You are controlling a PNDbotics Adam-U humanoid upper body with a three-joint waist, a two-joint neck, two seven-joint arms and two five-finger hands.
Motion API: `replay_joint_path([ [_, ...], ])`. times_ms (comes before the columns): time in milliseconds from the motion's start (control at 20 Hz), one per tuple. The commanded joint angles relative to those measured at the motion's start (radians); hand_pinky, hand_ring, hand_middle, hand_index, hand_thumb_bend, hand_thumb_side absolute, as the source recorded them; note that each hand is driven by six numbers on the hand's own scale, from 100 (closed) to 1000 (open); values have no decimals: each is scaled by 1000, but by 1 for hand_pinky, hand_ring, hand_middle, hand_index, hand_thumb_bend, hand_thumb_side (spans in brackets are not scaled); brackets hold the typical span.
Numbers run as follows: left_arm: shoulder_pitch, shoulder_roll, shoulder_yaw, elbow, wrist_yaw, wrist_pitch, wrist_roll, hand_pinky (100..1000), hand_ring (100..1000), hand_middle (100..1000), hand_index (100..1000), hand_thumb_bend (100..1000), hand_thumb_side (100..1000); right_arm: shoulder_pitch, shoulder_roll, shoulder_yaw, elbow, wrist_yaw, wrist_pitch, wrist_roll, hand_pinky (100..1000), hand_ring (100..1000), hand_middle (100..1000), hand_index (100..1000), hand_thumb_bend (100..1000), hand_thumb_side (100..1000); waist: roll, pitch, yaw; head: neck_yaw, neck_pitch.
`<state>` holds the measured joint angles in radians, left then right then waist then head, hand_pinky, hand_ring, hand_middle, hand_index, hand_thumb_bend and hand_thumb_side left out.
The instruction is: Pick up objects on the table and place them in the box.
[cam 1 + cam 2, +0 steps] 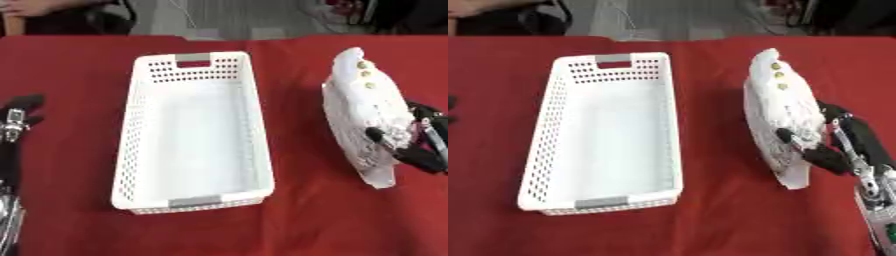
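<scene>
Red table (332,215) under everything. Left of centre, a white perforated box (194,132), long axis running near to far, grey handle inserts at both short ends, nothing inside. Well right of it, apart from its wall, a white bag-like object (779,116) with three small yellowish dots near its far tip, held lengthwise above the cloth. Right hand (826,145) at the object's near right side, dark fingers curled onto its near part, pinching it. Left hand (17,122) at the left edge; finger pose impossible to tell.
</scene>
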<state>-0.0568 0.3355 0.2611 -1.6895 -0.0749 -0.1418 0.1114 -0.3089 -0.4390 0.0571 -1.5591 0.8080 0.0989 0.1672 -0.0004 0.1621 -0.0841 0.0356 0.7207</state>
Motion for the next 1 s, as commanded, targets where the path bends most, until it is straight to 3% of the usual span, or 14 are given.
replay_joint_path([
  [50, -4, 9, 2, -12, -2, -4, -3, 821, 863, 777, 788, 298, 1000, -20, 13, 0, -6, 32, 19, 15, 402, 711, 757, 947, 697, 859, 0, -12, 1, -2, -3],
  [300, -4, 8, 2, -12, -2, -4, -3, 821, 863, 777, 788, 298, 1000, -32, 65, -9, -8, 77, 69, 12, 267, 621, 691, 911, 681, 769, 0, -12, 0, -3, -2],
  [450, -3, 8, 2, -12, -2, -3, -4, 821, 863, 777, 788, 298, 1000, -35, 74, -9, -11, 85, 95, -8, 107, 522, 603, 848, 636, 615, -1, -12, 1, -4, -2],
  [500, -3, 8, 2, -12, -2, -3, -3, 821, 863, 777, 788, 297, 1000, -35, 75, -9, -11, 83, 103, -16, 100, 478, 563, 805, 600, 517, -1, -12, 2, -4, -2],
  [700, -3, 8, 2, -12, -1, -3, -3, 821, 863, 777, 788, 296, 1000, -34, 72, -11, -11, 60, 135, -61, 100, 350, 446, 677, 345, 361, -2, -12, 2, -3, -3],
  [800, -3, 8, 2, -12, -1, -3, -3, 821, 863, 777, 788, 295, 1000, -33, 71, -10, -9, 45, 141, -79, 100, 340, 429, 655, 335, 371, -2, -12, 2, -3, -3],
  [950, -3, 8, 2, -12, -1, -3, -2, 821, 863, 777, 788, 294, 1000, -32, 70, -10, -7, 28, 141, -98, 100, 339, 421, 645, 474, 467, -1, -12, 1, -3, -5],
  [1000, -3, 8, 2, -12, -1, -3, -2, 821, 863, 777, 788, 294, 1000, -32, 70, -10, -7, 23, 141, -104, 100, 339, 420, 644, 462, 483, -1, -12, 1, -4, -5],
])
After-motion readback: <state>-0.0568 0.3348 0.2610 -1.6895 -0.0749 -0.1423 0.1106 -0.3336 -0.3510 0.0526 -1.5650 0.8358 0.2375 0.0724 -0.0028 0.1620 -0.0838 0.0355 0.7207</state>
